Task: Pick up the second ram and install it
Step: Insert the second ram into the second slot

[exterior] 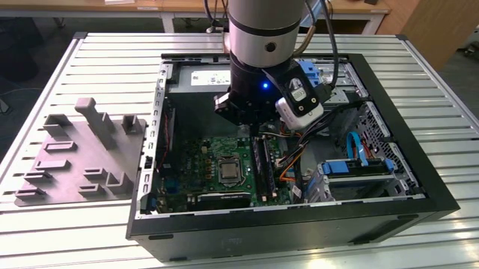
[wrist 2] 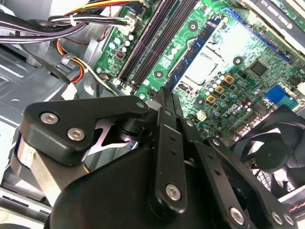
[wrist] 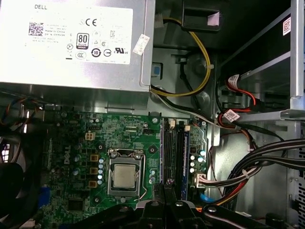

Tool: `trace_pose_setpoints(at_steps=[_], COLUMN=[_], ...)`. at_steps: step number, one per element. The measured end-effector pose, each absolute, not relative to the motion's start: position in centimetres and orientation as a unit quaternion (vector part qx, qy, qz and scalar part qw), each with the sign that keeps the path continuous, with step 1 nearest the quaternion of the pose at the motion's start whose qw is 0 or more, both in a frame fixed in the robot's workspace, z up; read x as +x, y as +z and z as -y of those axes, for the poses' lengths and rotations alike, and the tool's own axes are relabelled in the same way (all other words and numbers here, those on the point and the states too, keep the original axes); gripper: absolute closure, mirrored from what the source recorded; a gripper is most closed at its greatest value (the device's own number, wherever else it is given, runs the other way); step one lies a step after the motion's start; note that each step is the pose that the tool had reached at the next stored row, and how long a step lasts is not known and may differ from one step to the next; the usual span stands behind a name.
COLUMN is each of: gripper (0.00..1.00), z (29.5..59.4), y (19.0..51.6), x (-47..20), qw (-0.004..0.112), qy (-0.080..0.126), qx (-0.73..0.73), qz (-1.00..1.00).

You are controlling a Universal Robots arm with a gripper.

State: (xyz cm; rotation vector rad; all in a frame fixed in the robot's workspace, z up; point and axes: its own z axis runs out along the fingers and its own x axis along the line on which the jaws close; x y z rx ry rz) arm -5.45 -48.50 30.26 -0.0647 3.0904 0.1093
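Observation:
My gripper (exterior: pixel 258 133) hangs inside the open computer case (exterior: pixel 419 185), above the black memory slots (exterior: pixel 263 163) beside the processor socket (exterior: pixel 226 168). In both wrist views its two thin fingers are drawn close together, shut on the second ram (wrist 2: pixel 193 50). The ram is a narrow blue strip seen nearly edge-on, running out from the gripper (wrist 2: pixel 167 93) over the board. In the first wrist view the gripper (wrist: pixel 164 191) lines up with the slot (wrist: pixel 167 152) nearest the socket. The fingers hide the gripped part of the ram.
Another blue memory stick (wrist: pixel 185 162) stands seated in the outer slot. The grey power-supply box (wrist: pixel 71 43) lies beyond the slots, and cable bundles (wrist: pixel 248 167) run beside them. A fan (wrist 2: pixel 276 152) sits by the board. A grey holder fixture (exterior: pixel 82 151) lies on the slatted table.

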Motion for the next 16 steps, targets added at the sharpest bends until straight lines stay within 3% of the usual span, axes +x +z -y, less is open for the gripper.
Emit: trace_pose_setpoints(at_steps=[16], gripper=[0.89], z=[48.55], y=[29.34], x=[-4.84], qw=[0.025], qy=[0.035], qx=[-0.012], qz=[-0.999])
